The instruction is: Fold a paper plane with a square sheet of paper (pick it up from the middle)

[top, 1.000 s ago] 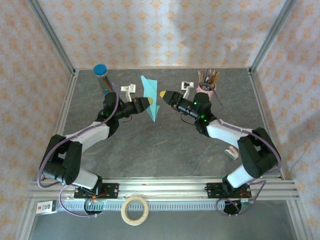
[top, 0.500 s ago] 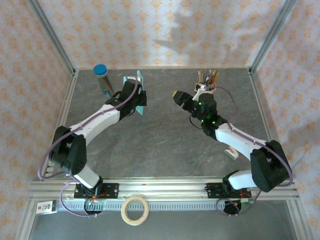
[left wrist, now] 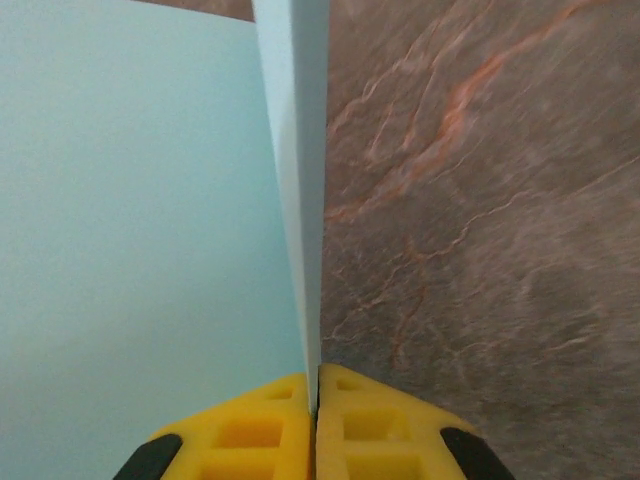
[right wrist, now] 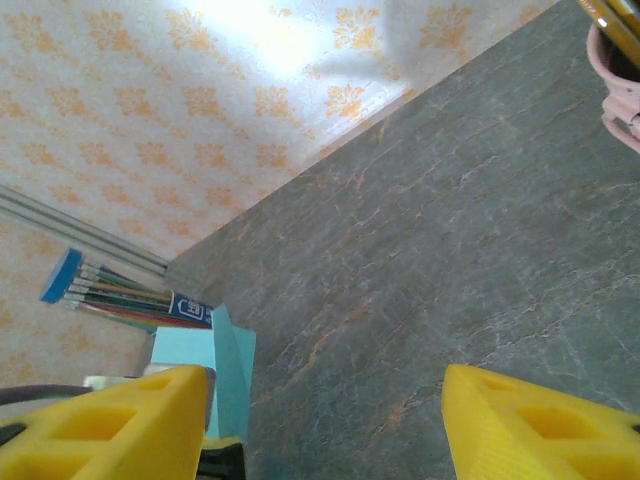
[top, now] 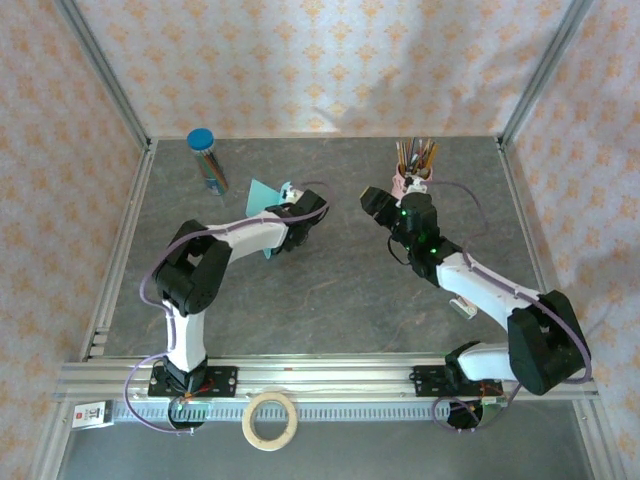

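The paper plane point(top: 260, 196) is a creased light turquoise dart at the back left of the middle of the table. My left gripper point(top: 281, 231) is shut on it. In the left wrist view the yellow fingers meet at the gripper's tip point(left wrist: 316, 388), pinching the centre ridge of the paper plane point(left wrist: 298, 200); one wing spreads wide to the left. My right gripper point(top: 372, 200) hovers to the right of the plane, apart from it. It is open point(right wrist: 325, 405) with nothing between its fingers, and the paper plane point(right wrist: 232, 372) shows past its left finger.
A clear tube of pencils with a blue cap point(top: 204, 152) stands at the back left. A pink cup of pencils point(top: 414, 168) stands behind my right gripper. A small white object point(top: 462, 305) lies at the right, and a tape roll point(top: 272, 420) sits before the rail.
My left arm moved the plane a little to the left, then turned its wrist and brought the plane low over the table. My right gripper drew back to the right.
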